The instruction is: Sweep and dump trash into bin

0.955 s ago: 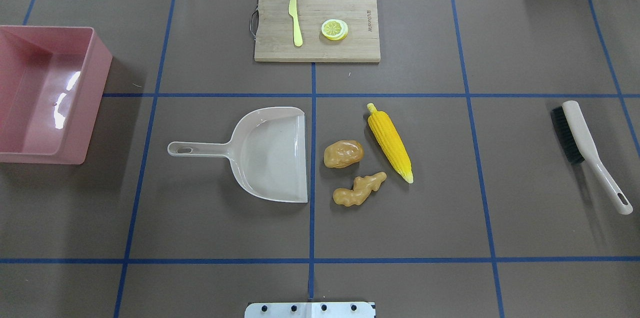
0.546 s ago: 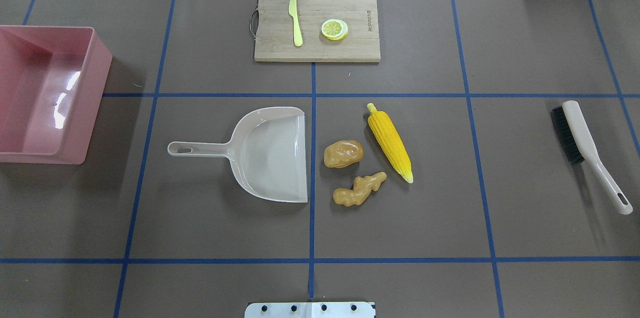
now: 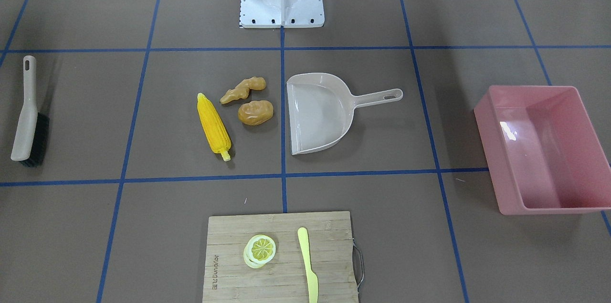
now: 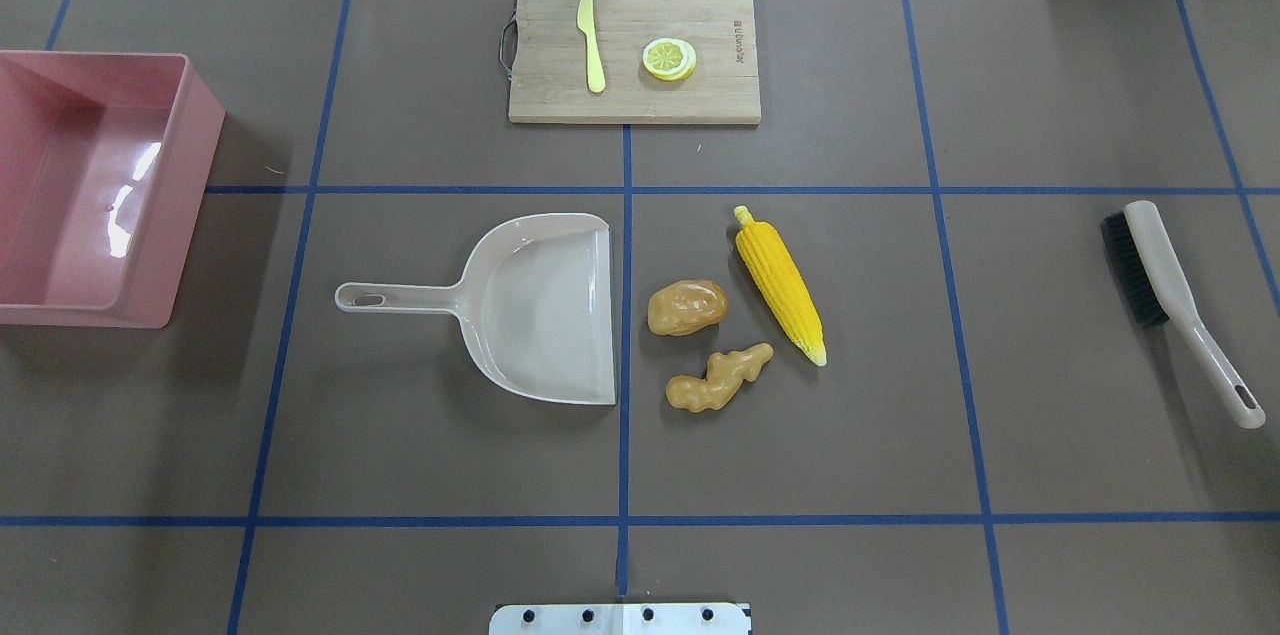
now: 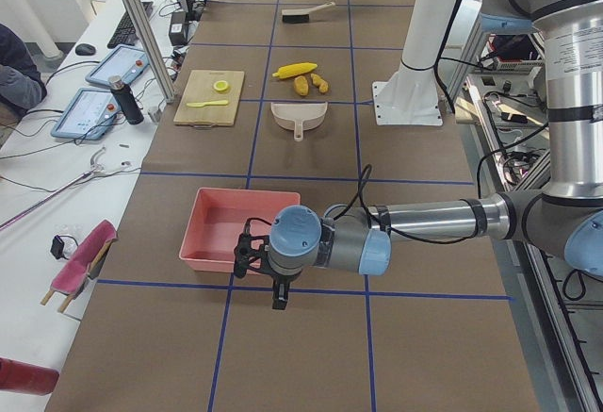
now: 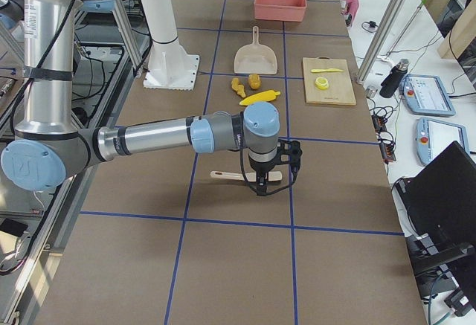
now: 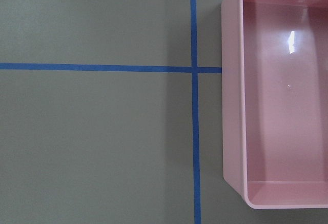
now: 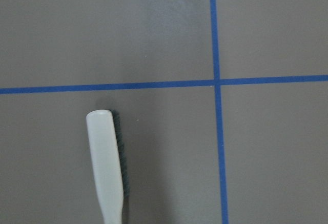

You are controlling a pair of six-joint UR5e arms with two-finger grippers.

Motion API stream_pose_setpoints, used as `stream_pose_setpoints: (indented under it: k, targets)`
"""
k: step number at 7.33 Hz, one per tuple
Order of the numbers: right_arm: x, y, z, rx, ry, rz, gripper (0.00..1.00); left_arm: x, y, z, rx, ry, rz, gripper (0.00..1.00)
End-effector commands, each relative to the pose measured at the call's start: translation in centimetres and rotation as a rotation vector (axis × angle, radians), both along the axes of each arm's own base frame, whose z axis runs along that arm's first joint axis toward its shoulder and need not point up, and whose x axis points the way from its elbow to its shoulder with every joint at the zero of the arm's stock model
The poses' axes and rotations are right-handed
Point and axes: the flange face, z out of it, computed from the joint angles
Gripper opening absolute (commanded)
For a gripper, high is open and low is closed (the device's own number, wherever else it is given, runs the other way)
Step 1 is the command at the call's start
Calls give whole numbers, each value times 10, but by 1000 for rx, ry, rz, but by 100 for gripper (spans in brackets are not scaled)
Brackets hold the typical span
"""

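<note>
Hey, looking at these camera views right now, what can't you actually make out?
- left gripper: only in the exterior left view, small and side-on; open or shut unclear.
- right gripper: only in the exterior right view; same doubt.
- bin: one side cut off by the overhead view's left edge.
- brush: handle end cut off by the right wrist view's bottom edge.

A long yellow ridged toy corn cob lies diagonally on the brown tabletop, its pale tip toward the robot. Just beside it rests a glossy brown oval toy potato, and near both a knobbly tan-orange toy ginger root, none touching. A large rectangular glossy pink plastic tub stands open side up, well apart on the robot's left.
</note>
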Motion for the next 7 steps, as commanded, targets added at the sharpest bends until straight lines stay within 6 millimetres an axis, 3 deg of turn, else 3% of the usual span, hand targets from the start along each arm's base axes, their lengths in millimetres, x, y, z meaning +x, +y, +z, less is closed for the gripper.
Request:
stream_pose_setpoints:
  k: [1,2,3,4,5,6,7]
  targets:
    - [-47,30,-20,-37,-24,-49,100,68,-65,-61,134,-50,130,99]
    - [-64,48,-9,43,-27,-94,100,81,-70,-80,175,-82,148,99]
    - [-79,65,5,81,7,-136,100,85,-60,-96,218,-87,160,99]
    - [-91,67,7,92,28,-166,100,118,-53,-130,307,-63,224,99]
    - [-101,68,12,91,65,-181,100,164,-37,-173,400,-32,318,99]
    - [-115,68,19,80,63,-194,100,227,-24,-208,477,4,441,99]
    - [-132,68,28,91,52,-185,100,272,-24,-246,555,40,512,99]
